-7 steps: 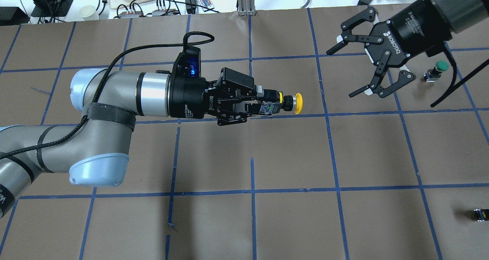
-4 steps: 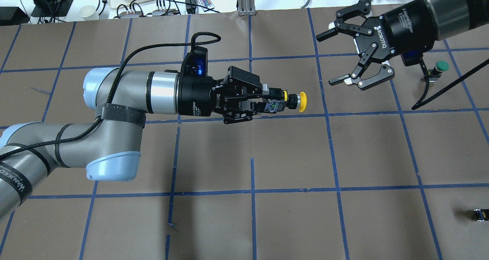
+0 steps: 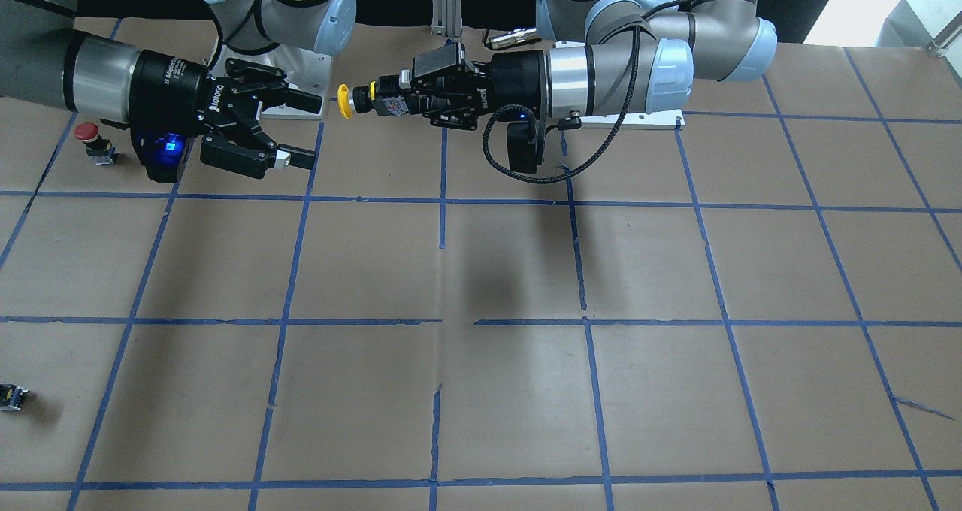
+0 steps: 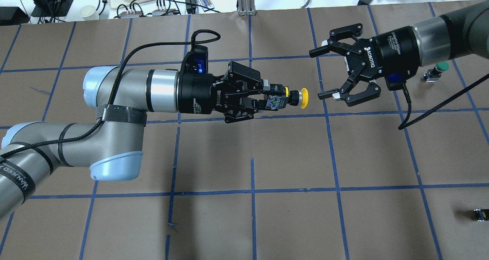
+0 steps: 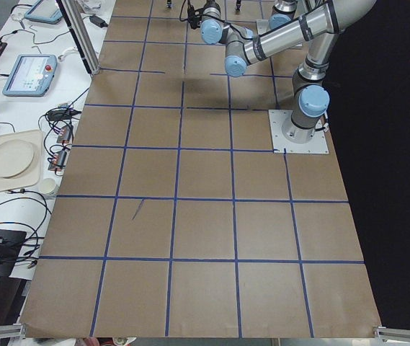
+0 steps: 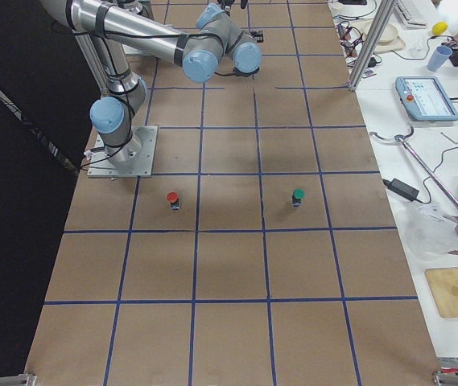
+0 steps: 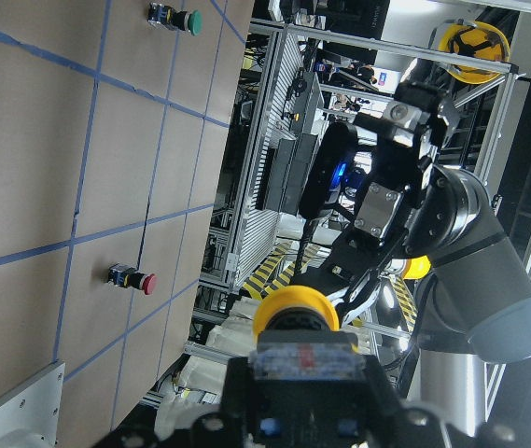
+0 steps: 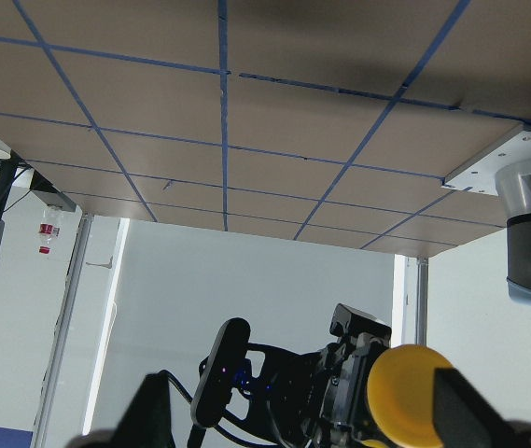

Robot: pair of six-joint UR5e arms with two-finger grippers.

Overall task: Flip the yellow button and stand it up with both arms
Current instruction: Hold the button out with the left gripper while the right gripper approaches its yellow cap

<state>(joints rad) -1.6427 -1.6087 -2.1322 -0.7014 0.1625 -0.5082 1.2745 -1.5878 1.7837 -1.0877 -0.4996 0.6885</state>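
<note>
Yellow button (image 4: 296, 98) pinched, left jaws; right jaws spread (red button (image 3: 92, 137) hidden overhead).

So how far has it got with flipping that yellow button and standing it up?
Done: the yellow button is off the table, gripped by its body in the left gripper, cap pointing sideways. In hand: the right gripper is open and faces the cap across a small gap, not yet touching. Left: pass it across, turn it over and stand it on the table.
</note>
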